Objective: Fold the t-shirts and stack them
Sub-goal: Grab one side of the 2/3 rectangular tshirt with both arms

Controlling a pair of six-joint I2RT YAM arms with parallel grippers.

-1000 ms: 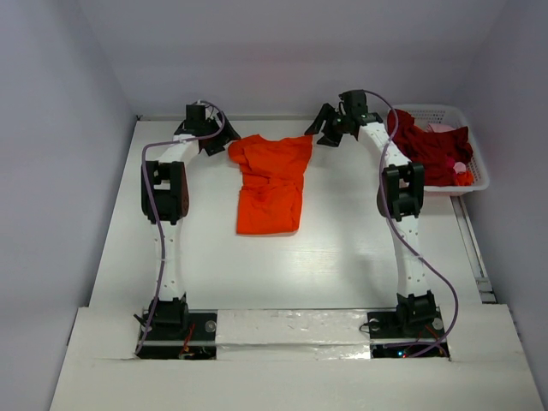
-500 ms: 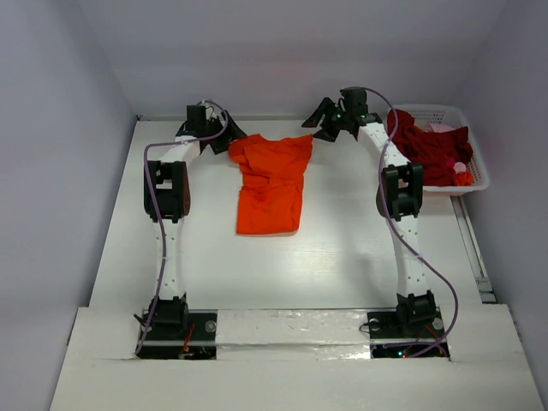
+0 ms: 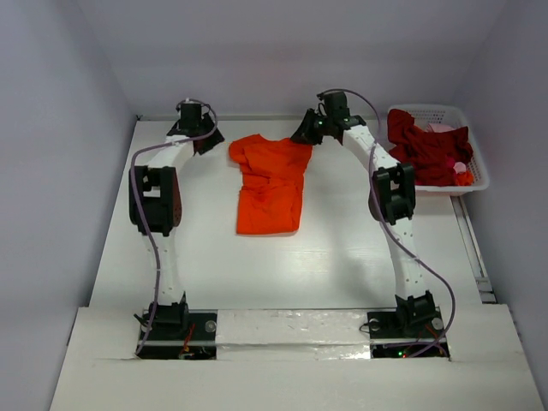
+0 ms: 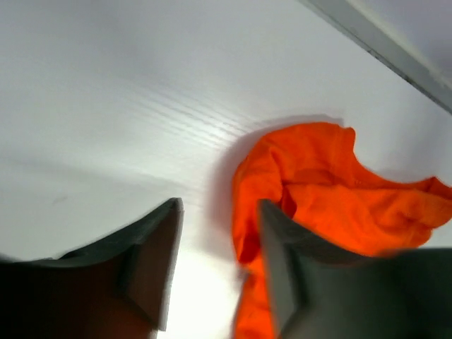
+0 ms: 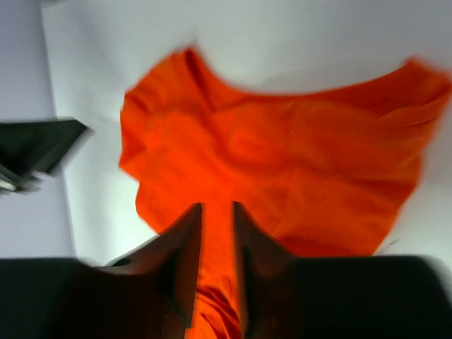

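Note:
An orange t-shirt [image 3: 272,184] lies spread on the white table [image 3: 342,257], collar end toward the back wall. My left gripper [image 3: 205,141] stands just left of its left sleeve. In the left wrist view that gripper [image 4: 219,205] is open over bare table, with the edge of the shirt [image 4: 332,198] beside its right finger [image 4: 282,268]. My right gripper [image 3: 306,133] is at the shirt's right shoulder. In the right wrist view its jaws [image 5: 216,206] stand close together with orange cloth [image 5: 296,162] showing in the narrow gap. Whether they pinch it is unclear.
A white lattice basket [image 3: 477,163] stands at the back right, holding dark red t-shirts [image 3: 424,145] and a pinkish one [image 3: 441,128]. The back wall runs close behind both grippers. A metal rail [image 3: 473,248] lines the table's right edge.
The right gripper has moved left onto the shirt's right shoulder and its jaws have narrowed. The left gripper came toward the left sleeve, then drew back a little left. The shirt has hardly moved.

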